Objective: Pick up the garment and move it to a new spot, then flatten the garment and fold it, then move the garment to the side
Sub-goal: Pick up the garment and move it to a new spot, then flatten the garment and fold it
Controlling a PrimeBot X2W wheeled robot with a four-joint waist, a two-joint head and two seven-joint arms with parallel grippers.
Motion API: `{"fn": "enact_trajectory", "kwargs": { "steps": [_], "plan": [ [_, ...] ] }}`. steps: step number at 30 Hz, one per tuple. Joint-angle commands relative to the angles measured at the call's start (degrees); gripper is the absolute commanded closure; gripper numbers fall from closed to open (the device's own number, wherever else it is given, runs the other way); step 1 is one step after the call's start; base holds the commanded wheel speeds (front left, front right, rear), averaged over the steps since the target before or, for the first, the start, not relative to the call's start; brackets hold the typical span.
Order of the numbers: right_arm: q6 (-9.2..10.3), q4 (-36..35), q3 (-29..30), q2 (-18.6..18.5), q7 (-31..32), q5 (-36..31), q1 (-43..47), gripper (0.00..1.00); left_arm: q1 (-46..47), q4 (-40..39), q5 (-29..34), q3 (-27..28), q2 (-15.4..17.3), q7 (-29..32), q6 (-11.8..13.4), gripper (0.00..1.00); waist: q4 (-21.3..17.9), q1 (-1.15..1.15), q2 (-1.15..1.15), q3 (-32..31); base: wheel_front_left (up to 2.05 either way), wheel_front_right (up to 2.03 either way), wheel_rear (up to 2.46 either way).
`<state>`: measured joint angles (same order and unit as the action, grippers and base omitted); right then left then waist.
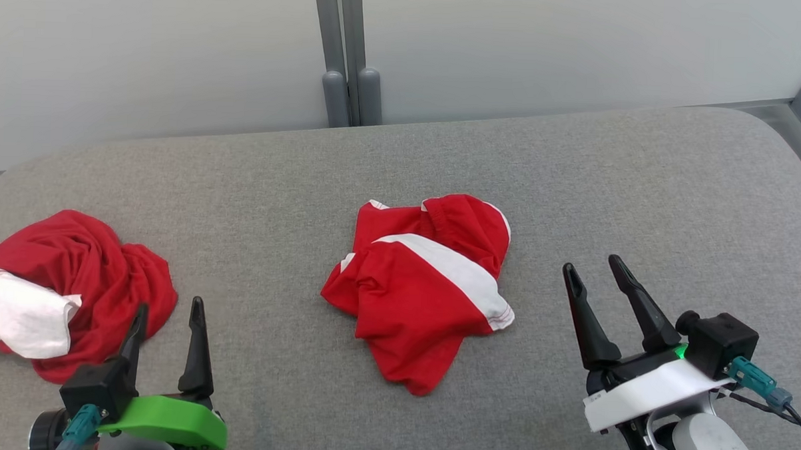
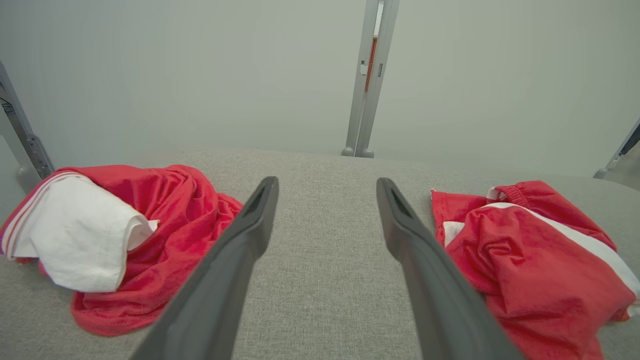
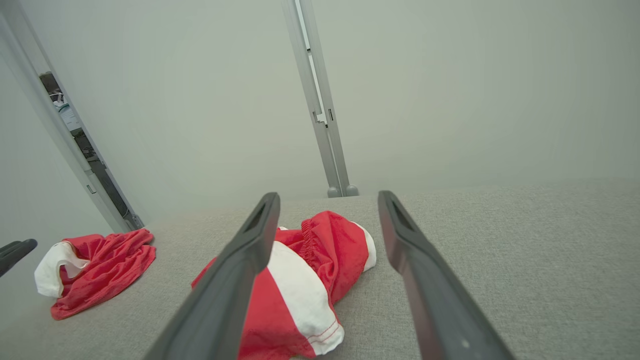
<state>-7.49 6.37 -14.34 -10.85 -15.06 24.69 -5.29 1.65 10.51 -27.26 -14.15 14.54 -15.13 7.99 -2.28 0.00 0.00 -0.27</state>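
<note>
While left pincer (image 1: 170, 304) and right pincer (image 1: 592, 264) gape empty, garment (image 1: 431, 299) lies between, untouched.

The light was even and diffuse, bright without glare. Shadows were faint: a soft dark rim lay under the middle red garment (image 1: 424, 306) on the grey desk (image 1: 641, 193). The head view was sharp. In the wrist views the post (image 3: 325, 135) leaned from wide-angle distortion, and the near fingers (image 2: 240, 250) looked soft.

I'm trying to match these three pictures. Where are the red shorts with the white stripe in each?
Head view: shorts in the middle.
Left wrist view: shorts at lower right.
Right wrist view: shorts at bottom centre.
Shared landmark: grey post behind the table.
</note>
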Motion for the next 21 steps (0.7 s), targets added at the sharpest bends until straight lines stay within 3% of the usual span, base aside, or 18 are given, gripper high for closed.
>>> {"fn": "enact_trajectory", "kwargs": {
  "steps": [1, 15, 21],
  "plan": [
    [0.00, 0.18, -0.21, -0.31, -0.13, 0.20, -0.46, 0.00, -0.70, 0.00, 1.22, 0.72, -0.42, -0.02, -0.54, 0.00, -0.06, 0.00, 0.00, -0.03, 0.00, 0.00, 0.00],
    [0.00, 0.93, -0.44, -0.90, -0.14, 0.53, -0.40, 0.00, -1.28, 1.60, 4.89, 4.58, -3.58, -0.03, -4.46, 0.00, -0.15, 0.00, 0.00, 0.18, 0.00, 0.00, 0.00],
    [0.00, 4.12, -1.47, -2.03, -0.13, 1.48, -0.20, 0.00, -1.36, 1.89, 5.11, 6.41, -4.54, -0.03, -5.00, 0.00, 0.97, 0.00, 0.00, 0.15, 0.00, 0.00, 0.00]
  ]
}}
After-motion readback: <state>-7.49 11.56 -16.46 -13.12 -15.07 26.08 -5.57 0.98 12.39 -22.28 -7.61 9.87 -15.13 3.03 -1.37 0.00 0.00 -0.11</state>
